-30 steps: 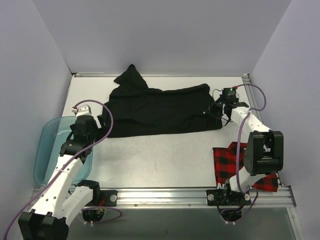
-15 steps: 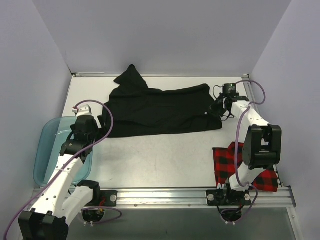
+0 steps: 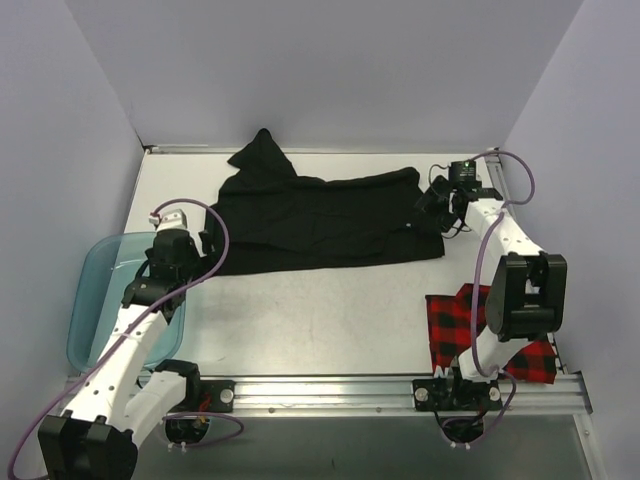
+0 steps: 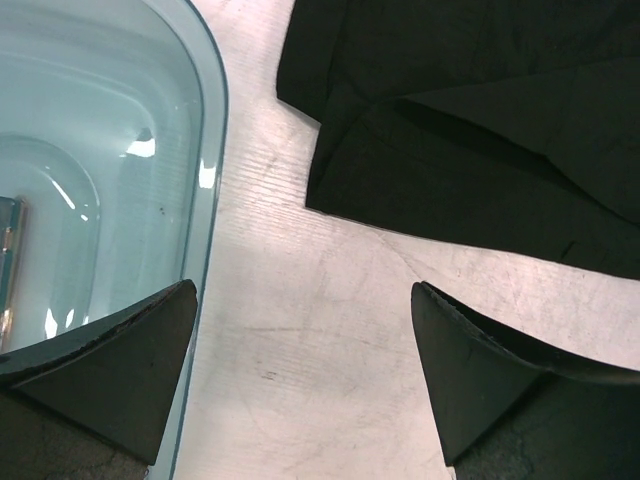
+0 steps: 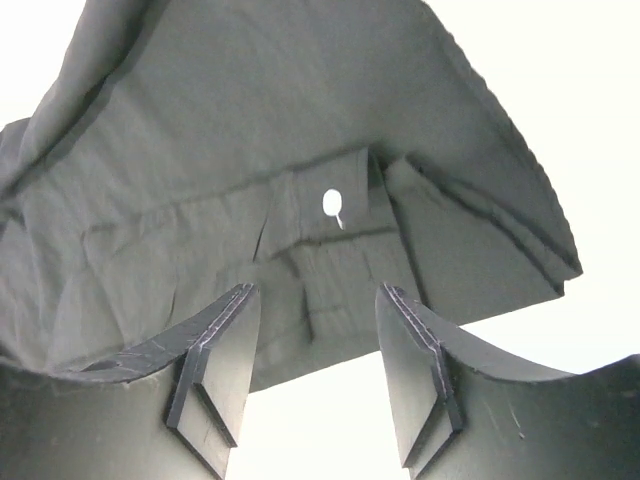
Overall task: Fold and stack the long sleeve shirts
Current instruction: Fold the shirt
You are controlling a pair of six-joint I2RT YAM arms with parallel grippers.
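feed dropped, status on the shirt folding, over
Left gripper open over table by the tub. Right gripper open at black shirt edge. Black shirt spread, unfolded; checked shirt aside, near right. Nothing in the way.

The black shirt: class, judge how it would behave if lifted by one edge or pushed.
Probably floppy: the black shirt lies flat with creases and folded-over layers, so a lifted edge would likely drape and trail. Likely light, as the cloth looks thin around the button. Pushed across the table, it would probably bunch up rather than slide whole.
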